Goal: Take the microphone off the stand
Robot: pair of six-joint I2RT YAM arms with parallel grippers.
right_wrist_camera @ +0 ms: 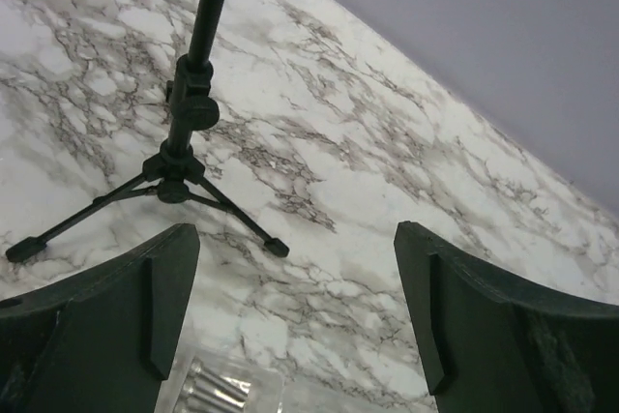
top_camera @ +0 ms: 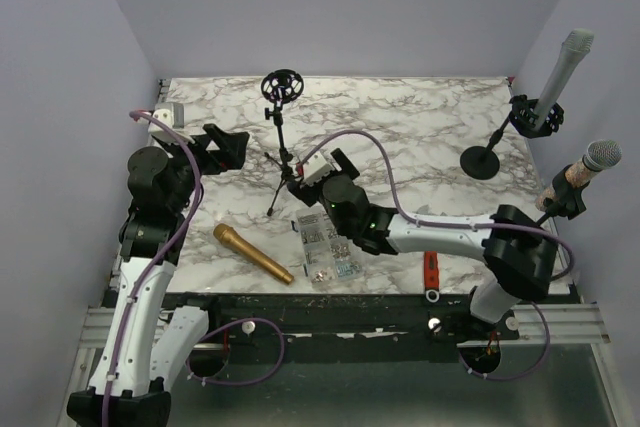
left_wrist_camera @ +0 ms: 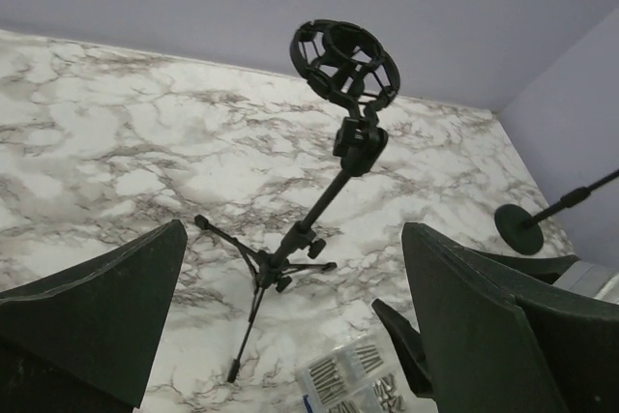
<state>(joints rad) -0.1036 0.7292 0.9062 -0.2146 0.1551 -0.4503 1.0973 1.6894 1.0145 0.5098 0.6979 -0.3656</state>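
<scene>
A black tripod stand (top_camera: 281, 159) stands mid-table, and its round shock mount (top_camera: 282, 86) is empty. A gold microphone (top_camera: 252, 253) lies flat on the marble near the front left. My left gripper (top_camera: 226, 147) is open and empty, left of the stand. The left wrist view shows the mount (left_wrist_camera: 343, 57) and tripod legs (left_wrist_camera: 274, 263) ahead of the open gripper (left_wrist_camera: 290, 326). My right gripper (top_camera: 318, 169) is open and empty, just right of the tripod's legs. The stand's post (right_wrist_camera: 191, 108) shows in the right wrist view, ahead of the open gripper (right_wrist_camera: 295, 321).
A clear box of screws (top_camera: 326, 245) lies in front of the tripod. A grey microphone (top_camera: 561, 75) sits in a round-base stand (top_camera: 481, 162) at the far right. A mesh-headed microphone (top_camera: 596, 159) sits in another stand at the right edge. A red tool (top_camera: 430, 270) lies near the front.
</scene>
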